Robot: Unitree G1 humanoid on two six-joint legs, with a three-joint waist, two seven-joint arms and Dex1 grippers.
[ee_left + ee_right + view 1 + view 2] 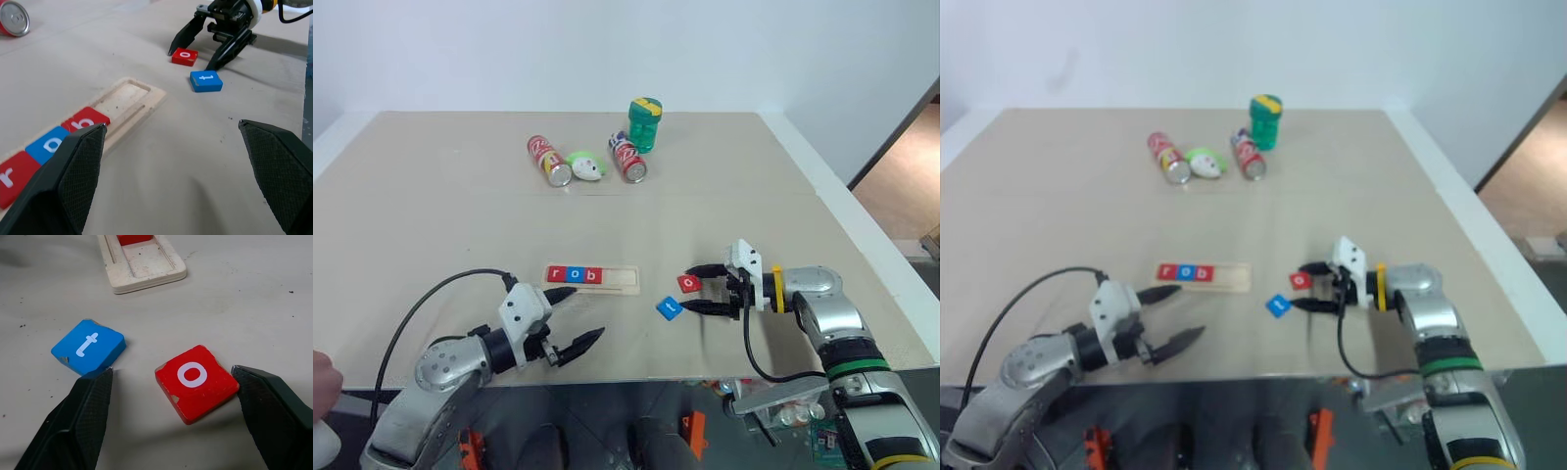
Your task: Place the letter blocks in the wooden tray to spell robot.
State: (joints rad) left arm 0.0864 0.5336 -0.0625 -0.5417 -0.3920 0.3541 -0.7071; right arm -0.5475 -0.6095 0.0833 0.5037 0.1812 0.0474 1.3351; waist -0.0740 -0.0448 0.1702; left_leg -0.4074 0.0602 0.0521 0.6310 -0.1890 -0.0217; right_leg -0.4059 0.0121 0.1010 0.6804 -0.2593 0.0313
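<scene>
Tray (pixel 592 277) lying crosswise on the table (pixel 440 215), holding r, o, b at its left end; right slots bare. Just right of tray: red o (pixel 197 382) between spread right gripper (pixel 705 288) fingers, seemingly untouched; blue t (pixel 88 346) beside. Left gripper (pixel 578 318) wide, empty, near tray.

My left gripper (pixel 574 313) low over table near front edge, pointing forward and rightward, fingers spread wide, holding nothing. Left forearm comes in from lower left, cable looping behind wrist. My right gripper (pixel 706 287) points leftward, tilted slightly down, fingers (pixel 83 416) parted, nothing clamped. Right forearm enters from lower right, wrist bent inward.
</scene>
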